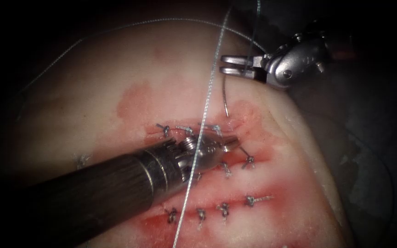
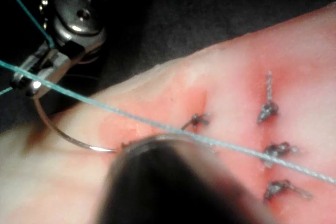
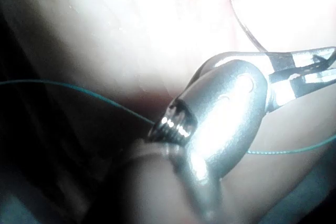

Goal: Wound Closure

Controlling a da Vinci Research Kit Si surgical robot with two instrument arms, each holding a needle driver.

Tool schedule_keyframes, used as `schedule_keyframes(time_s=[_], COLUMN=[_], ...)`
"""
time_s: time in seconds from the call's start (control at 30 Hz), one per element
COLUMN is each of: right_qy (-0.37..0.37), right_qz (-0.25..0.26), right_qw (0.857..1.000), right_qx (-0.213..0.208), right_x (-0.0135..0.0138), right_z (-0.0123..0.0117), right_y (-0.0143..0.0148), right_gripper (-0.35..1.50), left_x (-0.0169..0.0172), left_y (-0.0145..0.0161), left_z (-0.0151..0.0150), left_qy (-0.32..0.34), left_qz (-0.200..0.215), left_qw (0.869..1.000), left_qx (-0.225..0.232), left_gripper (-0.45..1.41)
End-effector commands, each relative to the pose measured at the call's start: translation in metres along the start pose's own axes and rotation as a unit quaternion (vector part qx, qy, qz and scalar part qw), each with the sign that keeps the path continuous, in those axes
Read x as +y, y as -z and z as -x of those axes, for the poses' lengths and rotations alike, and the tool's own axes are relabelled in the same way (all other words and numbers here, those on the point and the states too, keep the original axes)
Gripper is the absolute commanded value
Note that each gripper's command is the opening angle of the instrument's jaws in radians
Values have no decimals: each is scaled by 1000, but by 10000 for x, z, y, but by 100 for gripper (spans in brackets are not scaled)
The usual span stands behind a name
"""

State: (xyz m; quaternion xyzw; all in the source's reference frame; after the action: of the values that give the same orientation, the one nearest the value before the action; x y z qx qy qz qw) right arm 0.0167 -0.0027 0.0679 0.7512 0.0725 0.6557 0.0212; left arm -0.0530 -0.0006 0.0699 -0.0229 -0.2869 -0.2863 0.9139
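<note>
My right tool hovers over the tissue's far right edge, jaws shut on the curved needle near its rear end. The needle hangs down from those jaws, and its point meets the reddened surface just above the upper stitched cut; I cannot tell whether it has entered. The left wrist view shows the same needle arcing from the right tool down to the tissue. My left tool rests at the upper cut, close below the needle point. A long thread runs down the picture, crossing over the left tool.
Several knotted stitches sit in rows along the red-stained cuts. More thread arcs across the far side of the tissue. The tissue's right edge drops off to a dark bench.
</note>
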Motion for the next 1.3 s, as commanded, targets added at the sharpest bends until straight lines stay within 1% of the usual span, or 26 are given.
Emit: schedule_keyframes(time_s=[0.03,0.17,0.2,0.5,0.6,0.73,0.8,0.9,0.97,1.0,1.03,1.1,1.13,1.17,1.2,1.23,1.3], right_qy=[-19,-80,-96,-160,-187,-235,-264,-268,-272,-279,-287,-296,-301,-304,-308,-310,-309], right_qz=[-6,-24,-38,-72,-79,-84,-80,-76,-78,-81,-83,-86,-89,-91,-97,-104,-112], right_qw=[1000,996,994,984,979,968,961,959,958,955,953,950,948,947,944,943,942], right_qx=[8,22,24,27,29,28,37,53,54,54,54,56,58,58,60,62,64], right_x=[3,3,3,5,7,6,4,2,2,3,3,5,5,5,5,4,4], right_z=[-6,-6,-5,-4,-5,-5,-4,-7,-10,-11,-12,-14,-15,-15,-15,-15,-16], right_y=[-4,-5,-5,-4,-4,-2,0,2,3,3,3,3,3,3,3,2,3], right_gripper=[-35,-35,-35,-35,-35,-35,-35,-35,-35,-35,-35,-35,-35,-35,-35,-35,-35], left_x=[6,7,8,9,9,10,10,11,13,16,18,23,25,26,28,30,30], left_y=[-6,-4,-3,-3,-3,-3,-3,0,4,8,11,17,22,25,32,42,51], left_z=[10,10,11,11,10,10,10,11,14,17,19,27,31,33,36,39,40], left_qy=[0,1,1,1,1,1,4,4,6,7,8,2,-16,-20,-26,-37,-51], left_qz=[2,1,0,0,0,0,0,-9,-23,-38,-51,-91,-119,-132,-155,-172,-190], left_qw=[1000,1000,1000,1000,1000,1000,1000,1000,1000,999,999,996,993,991,987,984,980], left_qx=[-2,-2,-2,-2,-2,-2,-2,-2,-3,-3,-3,-5,-9,-10,-11,-11,-12], left_gripper=[-45,-45,-45,-45,-45,-45,-45,-45,-45,-45,-42,4,10,12,24,42,52])
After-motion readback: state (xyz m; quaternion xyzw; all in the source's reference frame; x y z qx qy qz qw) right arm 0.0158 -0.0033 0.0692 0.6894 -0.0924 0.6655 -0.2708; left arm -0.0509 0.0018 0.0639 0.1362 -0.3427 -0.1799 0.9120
